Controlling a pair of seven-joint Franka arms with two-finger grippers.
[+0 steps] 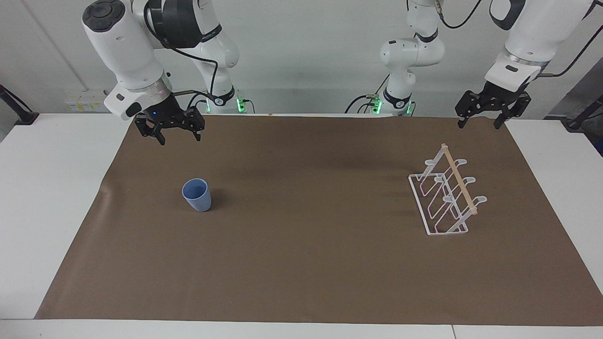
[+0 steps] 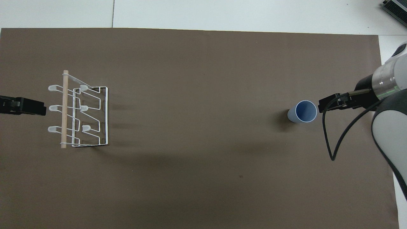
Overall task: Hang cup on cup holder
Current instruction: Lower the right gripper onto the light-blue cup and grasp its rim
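The light-blue cup (image 1: 197,194) stands upright, mouth up, on the brown mat toward the right arm's end; it also shows in the overhead view (image 2: 303,112). My right gripper (image 1: 180,139) hangs open and empty in the air over the mat beside the cup, not touching it; in the overhead view it (image 2: 329,104) sits just beside the cup's rim. The white wire cup holder (image 1: 445,200) with its wooden rod stands toward the left arm's end and holds no cup (image 2: 86,117). My left gripper (image 1: 478,125) hangs open and empty above the mat's edge beside the holder (image 2: 36,108).
The brown mat (image 1: 301,263) covers most of the white table (image 1: 47,197). A black cable (image 2: 330,140) loops down from the right wrist. Both arm bases stand at the robots' edge of the table.
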